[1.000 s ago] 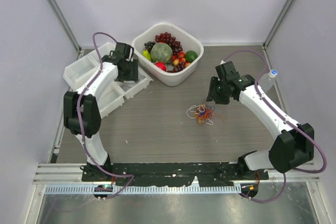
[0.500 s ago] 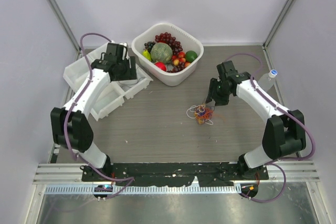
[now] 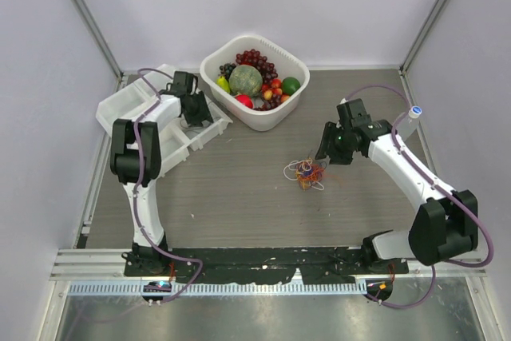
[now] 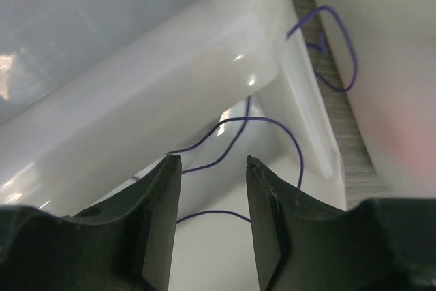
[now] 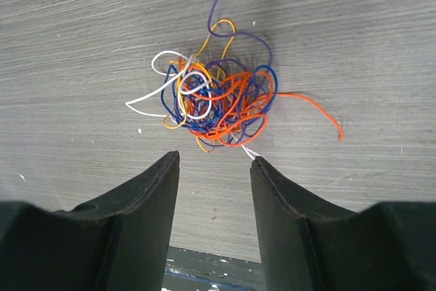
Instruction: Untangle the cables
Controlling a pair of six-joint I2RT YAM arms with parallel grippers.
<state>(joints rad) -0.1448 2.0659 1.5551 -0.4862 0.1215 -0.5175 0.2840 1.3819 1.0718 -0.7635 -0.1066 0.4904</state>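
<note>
— Where do the cables sit?

— Most are in one tangle of cables (image 5: 218,100) on the wood-grain table (image 5: 82,32). It lies right of centre in the overhead view and upper middle in the right wrist view. Orange-red, blue, purple, yellow and white strands cross so thickly that I cannot follow any single one. From overhead it is only a coloured speck.

— And the right gripper?

— The right gripper (image 5: 213,158) hovers just below the tangle in its own view, fingers spread with nothing between them. An orange-red strand (image 5: 317,108) trails off to the right.

— The left one?

— The left gripper (image 4: 211,161) is over the white compartment tray (image 4: 170,80), upper left overhead, beside the fruit basket (image 3: 267,123). Its fingers stand apart. A lone purple cable (image 4: 272,122) lies in the compartment beyond them and loops over the rim at upper right. Its lower run vanishes behind the fingers, so I cannot tell whether they touch it. Overhead, those fingertips show at the gripper's lower end.
</note>
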